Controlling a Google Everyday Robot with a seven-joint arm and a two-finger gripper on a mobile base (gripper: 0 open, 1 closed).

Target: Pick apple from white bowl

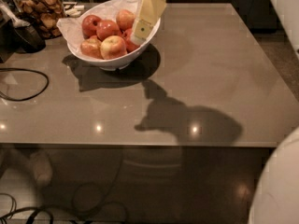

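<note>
Now pale wedge-shaped hand [138, 33] over glossy white bowl [106, 62] rim, near round apple [113, 46]; grip unclear.

The scene is being viewed by a single camera, which is being held high above the near edge of the table [219, 69] and aimed downward toward the far side. Nearly the whole tabletop is being framed at middle distance. The white bowl [117, 60] is being shown far left, with the gripper [141, 29] being imaged over its right rim. A white rounded body [280, 185] is being cropped at the near right corner.
</note>
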